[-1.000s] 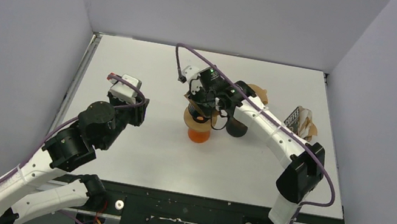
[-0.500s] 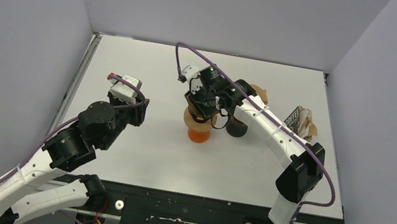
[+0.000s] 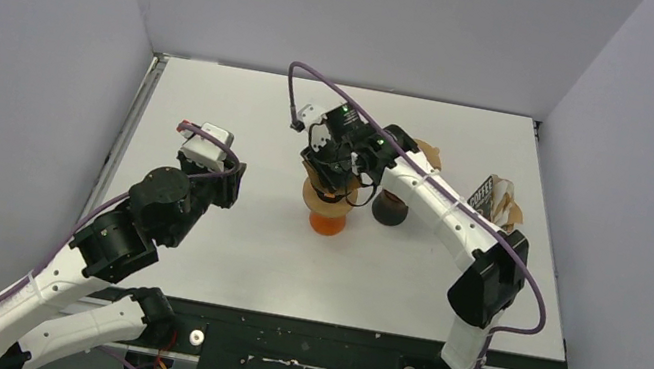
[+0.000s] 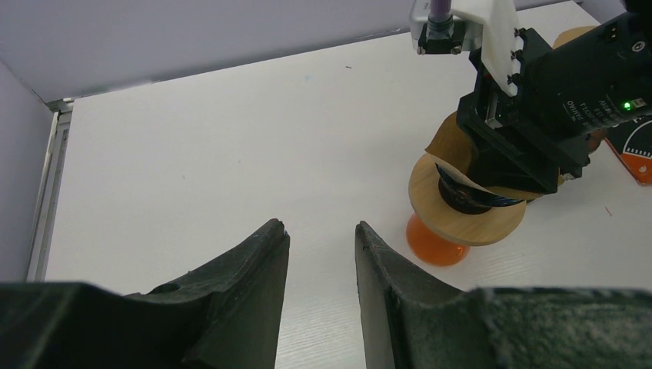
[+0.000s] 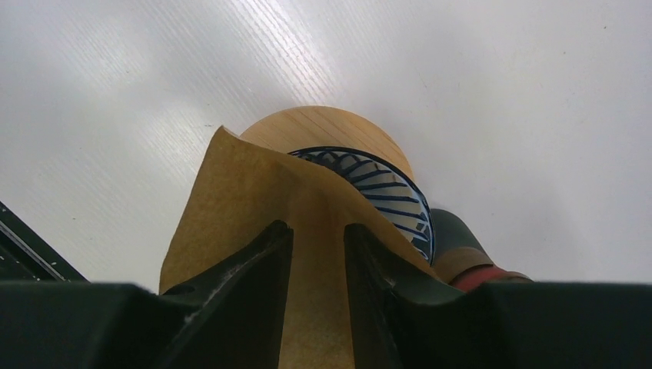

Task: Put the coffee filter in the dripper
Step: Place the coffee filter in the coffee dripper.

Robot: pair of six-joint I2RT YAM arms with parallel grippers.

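From my left wrist camera, the left claw (image 4: 318,254) hangs over the white tabletop (image 4: 192,146), its two dark fingers (image 4: 246,277) a narrow gap apart with nothing between them. Ahead and to the right, the right claw (image 4: 503,165) sits over the dripper (image 4: 465,204), whose wooden disc rests on an orange base, with the brown coffee filter (image 4: 444,140) in its top, at the claw's fingers.

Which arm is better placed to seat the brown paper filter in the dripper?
The right. Its gripper is already at the brown paper coffee filter, fingers apart, directly over the ribbed dripper, while the left gripper is empty and well away.
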